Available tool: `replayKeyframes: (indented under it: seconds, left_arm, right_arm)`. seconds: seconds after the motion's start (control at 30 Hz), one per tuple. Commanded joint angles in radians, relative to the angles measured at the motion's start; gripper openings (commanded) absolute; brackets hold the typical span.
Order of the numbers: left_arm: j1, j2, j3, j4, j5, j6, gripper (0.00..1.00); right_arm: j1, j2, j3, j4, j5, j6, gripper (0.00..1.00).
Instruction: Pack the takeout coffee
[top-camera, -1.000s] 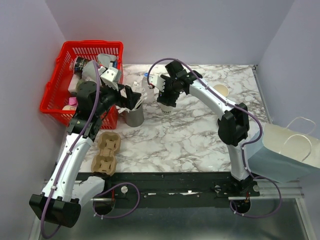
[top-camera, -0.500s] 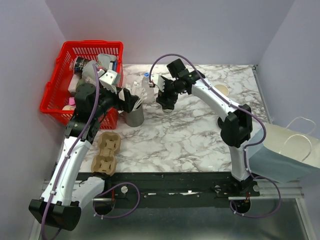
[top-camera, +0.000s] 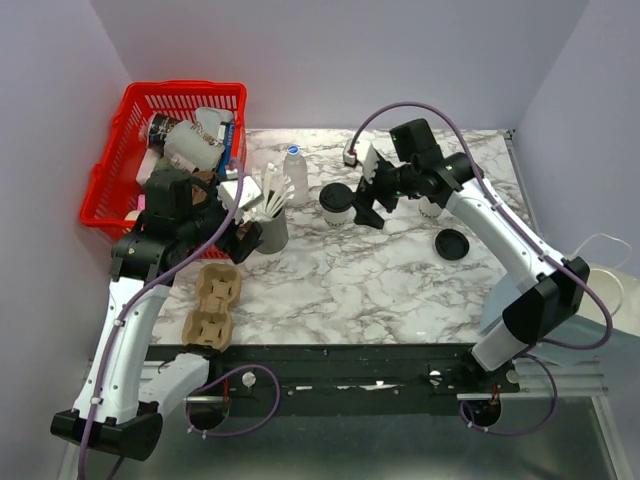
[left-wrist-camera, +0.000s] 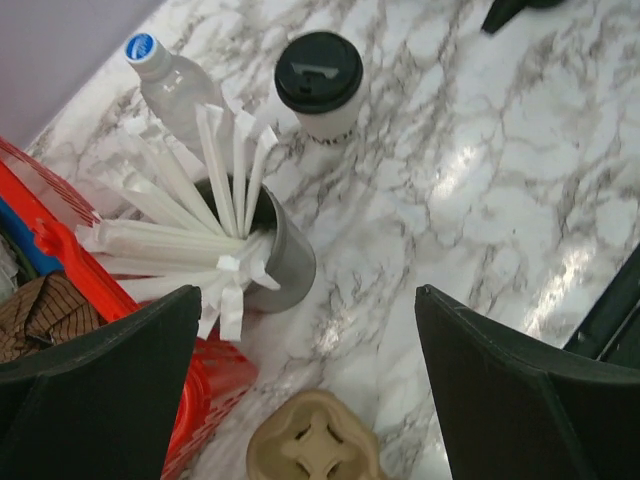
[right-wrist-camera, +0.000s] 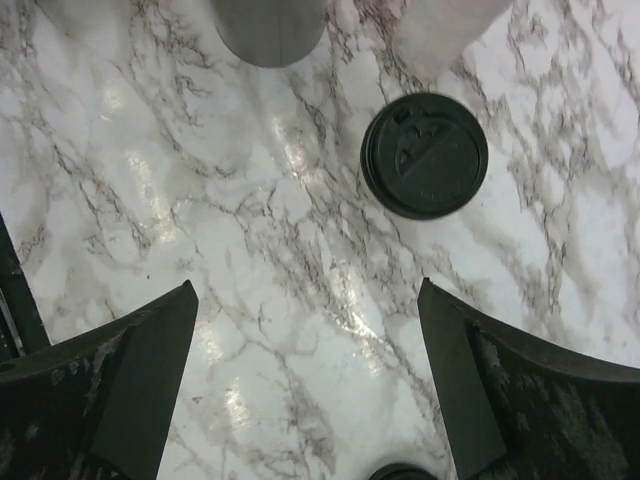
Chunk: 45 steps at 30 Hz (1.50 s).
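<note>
A red plastic basket (top-camera: 108, 160) sits at the table's left edge. Just beside the grey cup of white wrapped straws (left-wrist-camera: 272, 255), the left gripper (left-wrist-camera: 305, 298) hangs with jaws spread wide, holding nothing. Right of the clear water bottle (top-camera: 295, 165), a cream-white paper coffee cup with a black lid (top-camera: 337, 204) stands upright on the marble table (top-camera: 380, 280). The right gripper (top-camera: 366, 196), just beside it, gapes wide and empty. A loose round black lid (top-camera: 452, 244) lies farther right.

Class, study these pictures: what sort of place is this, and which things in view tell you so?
Probably a lab mock-up of a café takeout counter: a lidded paper coffee cup, a grey cup of wrapped straws and a cardboard cup carrier sit on a marble-patterned table.
</note>
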Motion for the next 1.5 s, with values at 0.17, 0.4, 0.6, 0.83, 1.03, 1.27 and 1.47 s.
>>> replayKeyframes:
  seconds: [0.17,0.4,0.6,0.83,1.03,1.27,1.47]
  left_arm:
    - [0.007,0.085,0.030,-0.457,-0.388,0.073,0.87]
    - [0.007,0.006,-0.136,-0.446,-0.427,-0.092,0.83]
    - [0.007,0.035,-0.260,-0.399,-0.509,-0.106,0.71]
    - [0.007,0.081,-0.360,-0.402,-0.543,-0.102,0.68]
    - [0.019,0.125,-0.366,-0.362,-0.543,-0.120,0.63]
    - [0.055,0.160,-0.360,-0.357,-0.540,-0.120,0.60]
    - [0.072,0.207,-0.363,-0.366,-0.530,-0.111,0.61]
  right_arm:
    - [-0.099,-0.152,-0.210,0.075,0.147,0.239,0.99]
    - [-0.110,-0.161,-0.235,0.095,0.113,0.265,0.99]
    - [-0.110,-0.103,-0.190,0.095,0.062,0.294,0.99]
    - [-0.110,-0.063,-0.153,0.097,0.067,0.294,0.99]
    - [-0.110,-0.060,-0.161,0.092,0.077,0.279,0.99]
    - [-0.110,-0.062,-0.176,0.088,0.091,0.263,0.99]
    - [-0.110,-0.045,-0.163,0.080,0.094,0.254,0.99]
